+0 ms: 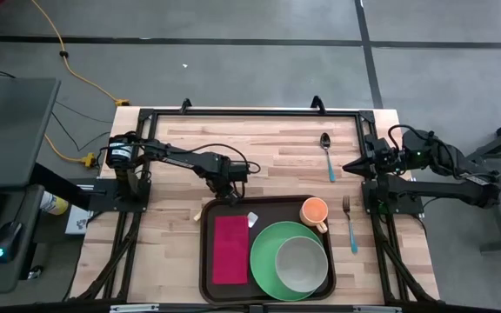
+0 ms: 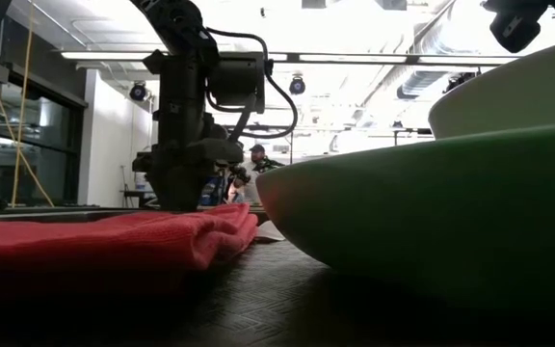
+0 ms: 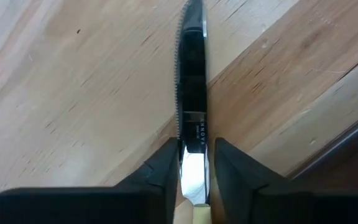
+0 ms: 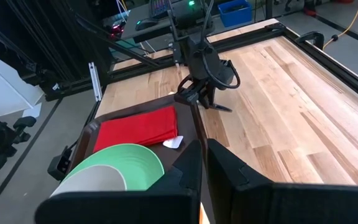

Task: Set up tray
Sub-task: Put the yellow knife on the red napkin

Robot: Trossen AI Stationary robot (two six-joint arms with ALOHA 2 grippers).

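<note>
While the left gripper [image 1: 225, 189] hangs low over the pale wooden plank table [image 1: 259, 143], just off the far-left corner of the large dark brown rectangular plastic tray [image 1: 205, 261], its two dark fingers [image 3: 160, 171] are closing on a serrated steel table knife [image 3: 191, 81] near where blade meets handle. From that gripper, seen from above, the tray's open floor lies toward about five o'clock, very near, its rim almost under the wrist. On the tray sit a folded red cloth napkin [image 1: 230, 249] along the left side, a round green plate [image 1: 272, 265] carrying a grey-green bowl [image 1: 301, 263] at the right, and an orange mug [image 1: 314, 210] at the far-right corner. The knife's long axis seems to run diagonally to the tray's far rim, though the overhead picture shows little of it; to lie beside the plate it would probably need turning roughly an eighth. The left arm is clearly the nearer one for this piece. The right gripper [image 1: 352, 165] waits at about three o'clock from the tray's far edge, fingers nearly together and empty, with a blue-handled spoon [image 1: 327, 152] and a blue-handled fork [image 1: 350, 223] on the table beside it.
</note>
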